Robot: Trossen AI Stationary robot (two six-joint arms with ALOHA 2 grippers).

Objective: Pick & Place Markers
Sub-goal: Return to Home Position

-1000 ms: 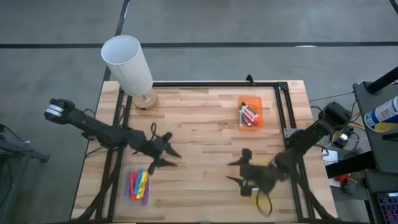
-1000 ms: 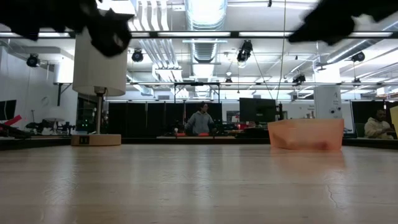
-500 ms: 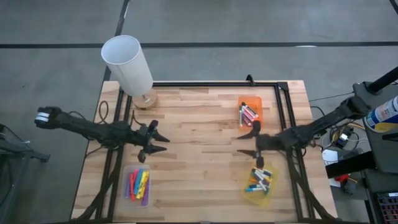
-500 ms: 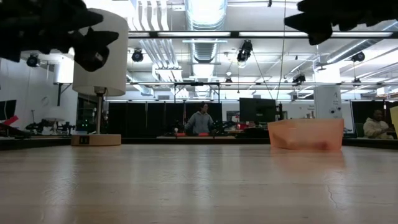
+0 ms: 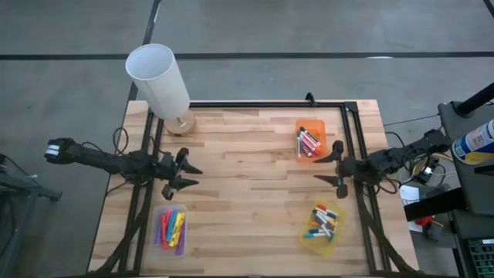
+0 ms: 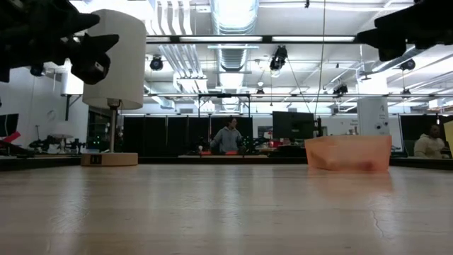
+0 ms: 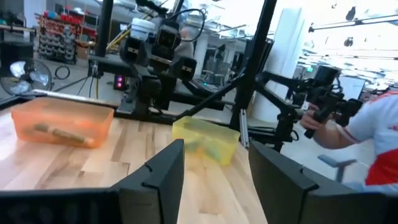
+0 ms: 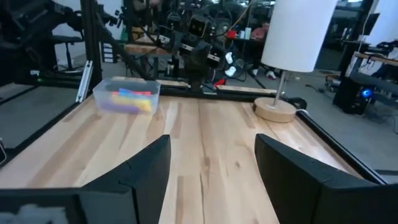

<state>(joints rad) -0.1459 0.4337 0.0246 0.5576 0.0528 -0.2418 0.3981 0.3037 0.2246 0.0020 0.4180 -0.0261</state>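
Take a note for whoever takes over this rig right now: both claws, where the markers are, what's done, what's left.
The left claw is open and empty, above the left side of the table.
The right claw is open and empty, near the orange bin and yellow bin.
The markers lie in those two and the clear bin.
Done: no loose marker shows.
Left: probably only parking both arms.

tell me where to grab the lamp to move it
Probably the thin stem of the lamp, between shade and round base, coming in level from the side: the wide shade covers it from above and looks too broad to pinch.
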